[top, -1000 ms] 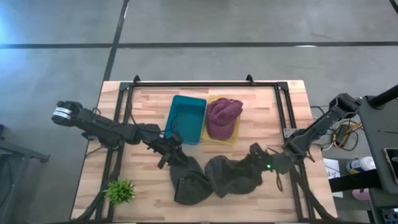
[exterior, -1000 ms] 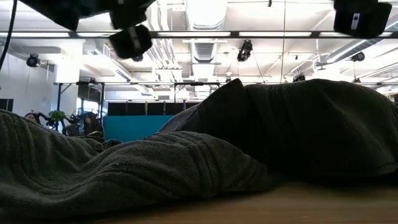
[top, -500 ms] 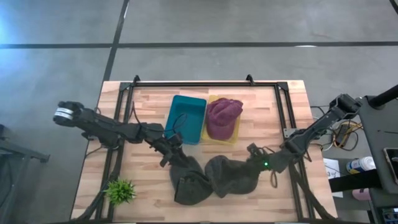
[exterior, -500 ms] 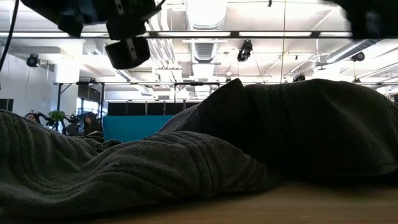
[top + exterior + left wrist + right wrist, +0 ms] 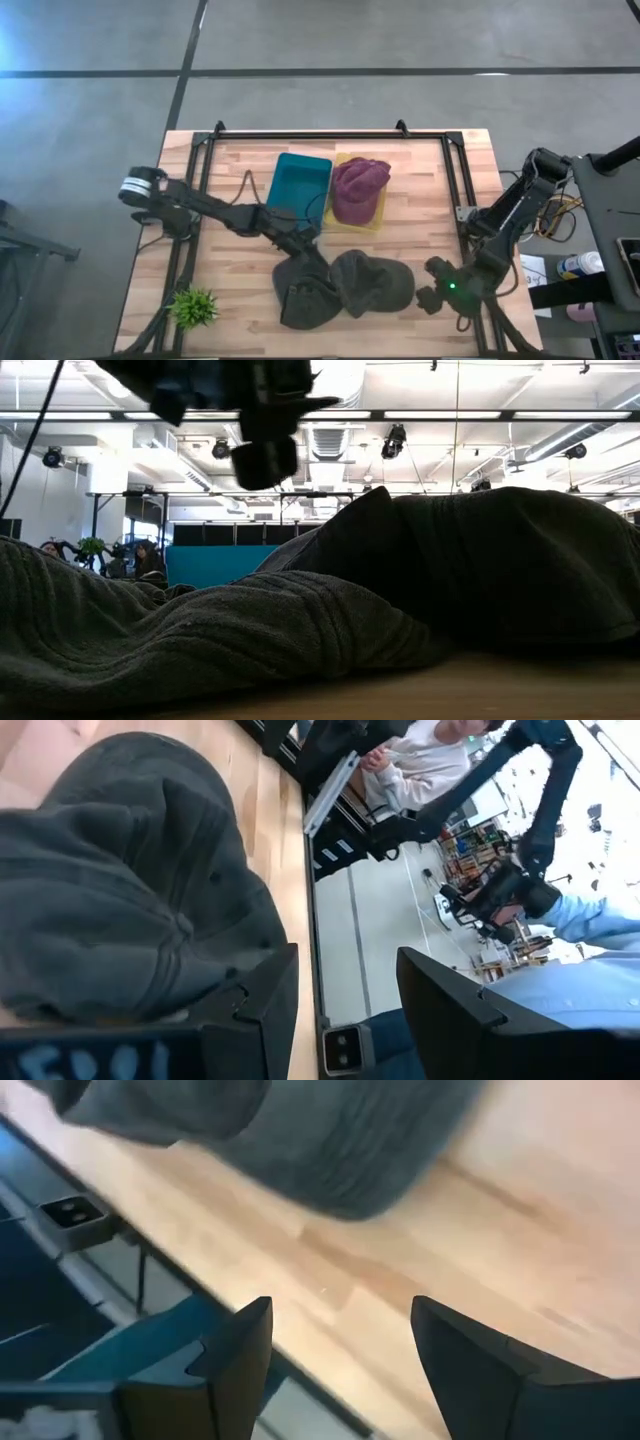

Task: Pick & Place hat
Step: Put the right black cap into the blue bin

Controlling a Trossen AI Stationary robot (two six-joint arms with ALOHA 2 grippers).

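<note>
Two dark grey hats lie on the table's near middle, one on the left [image 5: 303,293] and one on the right [image 5: 372,282], touching each other. They fill the low view [image 5: 300,620]. A purple hat [image 5: 358,188] lies in a yellow bin [image 5: 372,224]. My left gripper [image 5: 303,248] is open just above the far edge of the left grey hat, which shows beside its fingers in the left wrist view [image 5: 120,900]. My right gripper [image 5: 432,291] is open and empty near the table's right near corner, with the right grey hat [image 5: 300,1130] ahead of it.
A teal bin [image 5: 300,190] stands beside the yellow bin at the table's far middle. A small green plant [image 5: 195,307] stands at the near left. A black frame [image 5: 330,133] runs along the table's far edge and sides. A person [image 5: 420,765] shows beyond the table.
My left gripper has moved toward the table's right and near edge, to the far edge of the left grey hat. My right gripper has drawn back from the right grey hat toward the table's right near corner. That hat lies about as it did before.
</note>
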